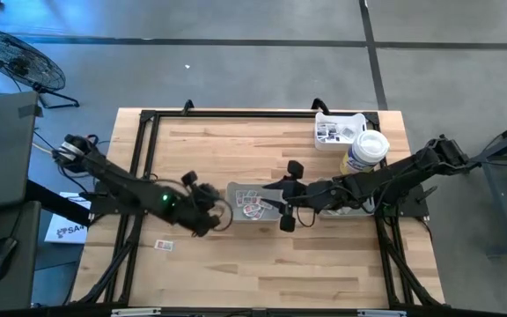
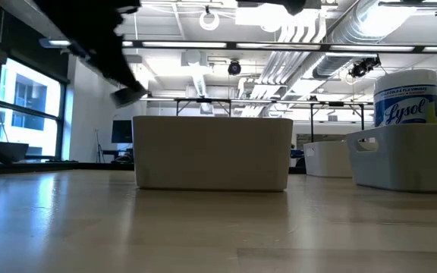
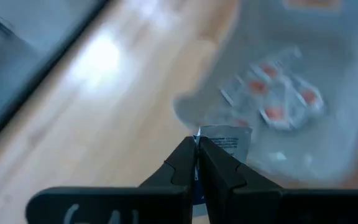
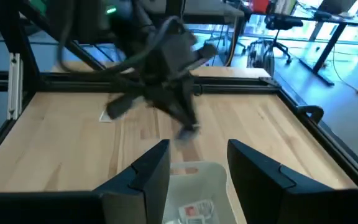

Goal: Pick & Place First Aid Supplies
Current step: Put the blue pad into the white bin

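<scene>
- The left gripper (image 3: 197, 144) has its jaws pressed together, pinching a small white packet (image 3: 227, 138) with dark print, just beside the grey tray (image 1: 236, 201).
- The right gripper (image 1: 289, 193) hangs over that tray's other end, jaws spread, holding nothing.
- More white packets (image 1: 252, 206) with red marks lie in the tray; one packet (image 1: 164, 245) lies on the table.

Two dark, jointed arms with black cables; the left arm (image 1: 139, 192) shows a small green light.
</scene>
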Available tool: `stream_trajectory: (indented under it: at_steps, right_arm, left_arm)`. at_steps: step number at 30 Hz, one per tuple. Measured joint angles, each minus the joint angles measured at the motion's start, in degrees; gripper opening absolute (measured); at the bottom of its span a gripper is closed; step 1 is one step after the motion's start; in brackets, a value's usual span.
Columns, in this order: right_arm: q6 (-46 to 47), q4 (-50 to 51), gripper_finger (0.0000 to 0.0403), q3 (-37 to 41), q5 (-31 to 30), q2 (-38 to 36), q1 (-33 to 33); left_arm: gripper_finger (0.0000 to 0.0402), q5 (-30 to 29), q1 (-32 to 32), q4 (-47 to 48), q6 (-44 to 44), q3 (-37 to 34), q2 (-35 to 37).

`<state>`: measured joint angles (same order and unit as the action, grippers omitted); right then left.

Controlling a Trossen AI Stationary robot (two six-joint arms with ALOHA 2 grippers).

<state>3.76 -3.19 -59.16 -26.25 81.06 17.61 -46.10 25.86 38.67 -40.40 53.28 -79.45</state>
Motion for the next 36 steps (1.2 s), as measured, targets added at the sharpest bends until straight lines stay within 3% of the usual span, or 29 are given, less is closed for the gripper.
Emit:
stream_trajectory:
  at_steps: [7, 16, 24, 27, 30, 33, 36]
  right_arm:
    - [4.5, -5.3, 0.0154, 0.0, -0.3, 0.0, -0.4]
    - [-4.3, -4.4, 0.0154, 0.0, -2.0, 2.9, -3.8]
    - [-5.2, -4.7, 0.0154, 0.0, 0.1, 8.7, -12.5]
    - [-1.7, -5.4, 0.0154, 0.0, 3.4, 8.7, -17.2]
    - [1.4, -7.3, 0.0154, 0.0, 11.5, 8.7, -22.9]
    - [1.7, -10.3, 0.0154, 0.0, 20.0, 10.1, -27.8]
    - [-0.3, -12.7, 0.0164, 0.0, 23.1, 11.8, -31.0]
  left_arm:
    - [0.0014, -3.8, -9.0, -9.8, 13.7, 0.0, 3.0]
    - [0.0014, 12.5, -20.1, -21.7, 27.0, -1.4, 4.1]
    - [0.0014, 14.2, -27.7, -26.4, 33.9, -1.7, 4.8]
    - [0.0014, 14.3, -30.3, -26.0, 37.2, -1.8, 5.2]
    - [0.0014, 15.7, -32.6, -29.6, 41.5, -1.8, 5.3]
    - [0.0014, 18.4, -34.3, -34.7, 47.6, -1.7, 5.3]
    - [0.0014, 19.5, -35.5, -37.7, 53.9, -1.7, 5.3]
